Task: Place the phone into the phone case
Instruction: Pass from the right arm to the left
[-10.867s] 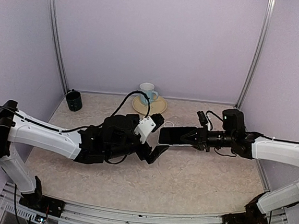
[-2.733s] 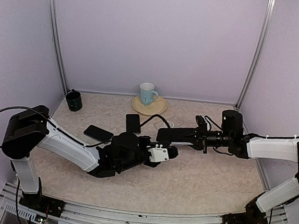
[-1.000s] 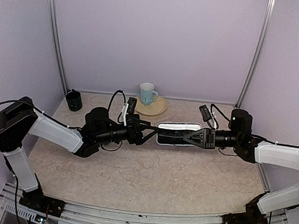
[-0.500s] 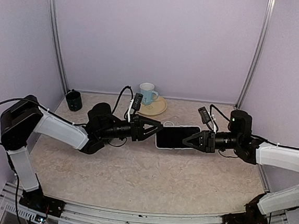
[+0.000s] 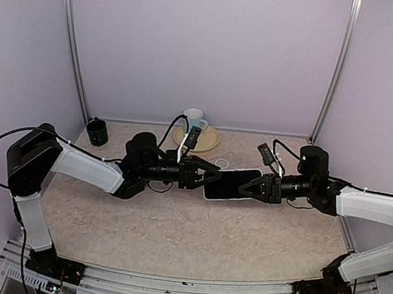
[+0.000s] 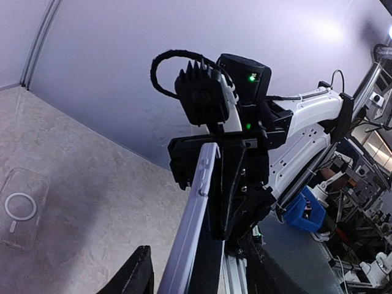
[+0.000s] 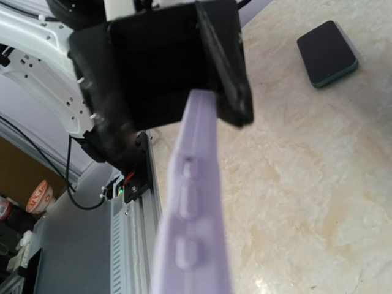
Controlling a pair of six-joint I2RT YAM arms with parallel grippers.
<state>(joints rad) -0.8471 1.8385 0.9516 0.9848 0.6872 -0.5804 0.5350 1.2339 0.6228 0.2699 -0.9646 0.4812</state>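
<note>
setting: booth with plain lilac walls [image 5: 205, 51] over a beige marbled tabletop [image 5: 195, 243]; two white-and-black arms reach inward from either side.

item 1: flat lilac-edged phone with a dark glass face [image 5: 231, 183]. it is held in the air above the middle of the tabletop. its long axis runs left to right, on the line between the two grippers. one long edge, with three raised buttons, faces the right wrist camera.

item 2: right gripper [image 5: 248, 188]. jaws drawn close together, clamped on the phone's right end.

item 3: left gripper [image 5: 204, 176]. jaws about halfway in, one on each side of the phone's left end; whether they press on it cannot be told.

item 4: clear soft phone case with a white ring on its back [image 6: 21, 208]. it lies flat and empty on the tabletop, apart from the phone and lower than it. the coming move likely turns on this: the phone has to come down with its long axis matched to the clear case. the left gripper looks slightly the nearer.

item 5: dark flat rounded slab with a teal rim [image 7: 327, 54], on the tabletop beyond the left gripper; phone or case, cannot tell.

item 6: white and pale blue mug [image 5: 194, 121] on a cream saucer [image 5: 211, 136] at the back; small black cup [image 5: 96, 131] at the back left corner. all are well apart from the phone.
</note>
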